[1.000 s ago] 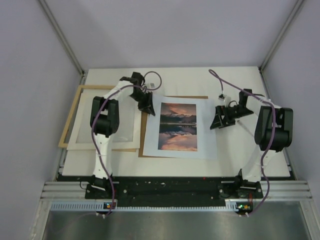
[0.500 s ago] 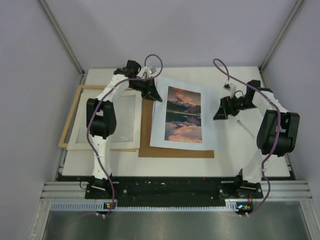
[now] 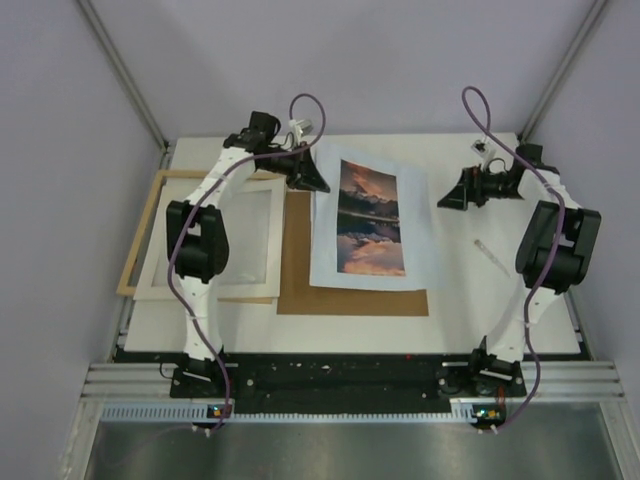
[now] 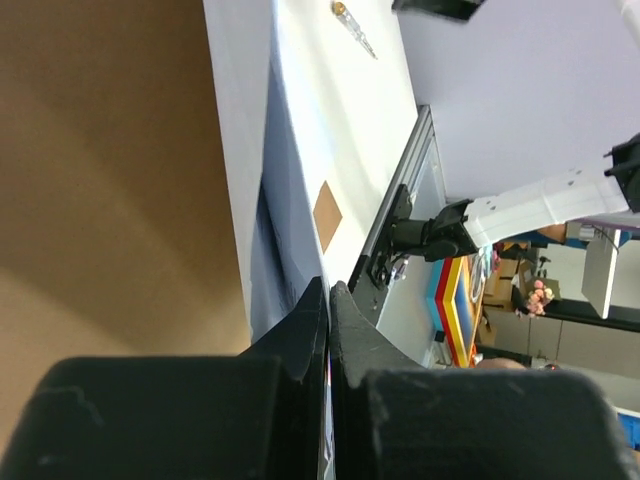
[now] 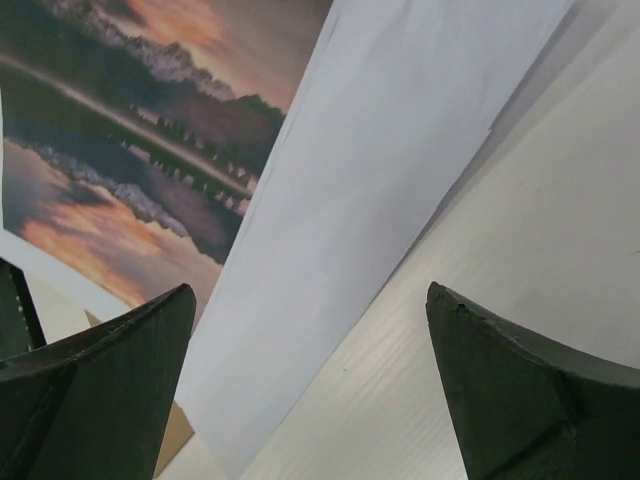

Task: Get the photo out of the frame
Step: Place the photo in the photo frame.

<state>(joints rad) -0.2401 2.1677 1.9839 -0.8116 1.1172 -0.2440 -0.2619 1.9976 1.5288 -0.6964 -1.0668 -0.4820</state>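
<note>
Paper is what I am handling: the photo (image 3: 372, 215) is a thin pale sheet with an orange-brown mountain and its reflection printed in the middle. My left pincer (image 3: 316, 182) is pinched tight on its blank margin at the left edge, some way down from the far corner. From the left wrist I see the sheet edge-on, running away from my closed fingertips (image 4: 318, 310).

The photo is already out of the frame (image 3: 141, 235), which lies flat and well apart at the left of the table (image 3: 500, 300). It is a thin tan wooden rectangle with a whitish inner border. The sheet hangs tilted over the plain brown backing board (image 3: 297, 262), and its near edge looks to rest on or just above that board.

My right pincer (image 3: 447, 195) stands wide open and empty, near the photo's right margin but not touching it.

I judge the sheet very light and limp. Held by one edge it bows and would crease or tear under a sharp pull. The matte white margin is the place to hold it, never the print, and a second hold on the right margin would steady it. A small slim tool (image 3: 488, 251) lies on the table to the right.
</note>
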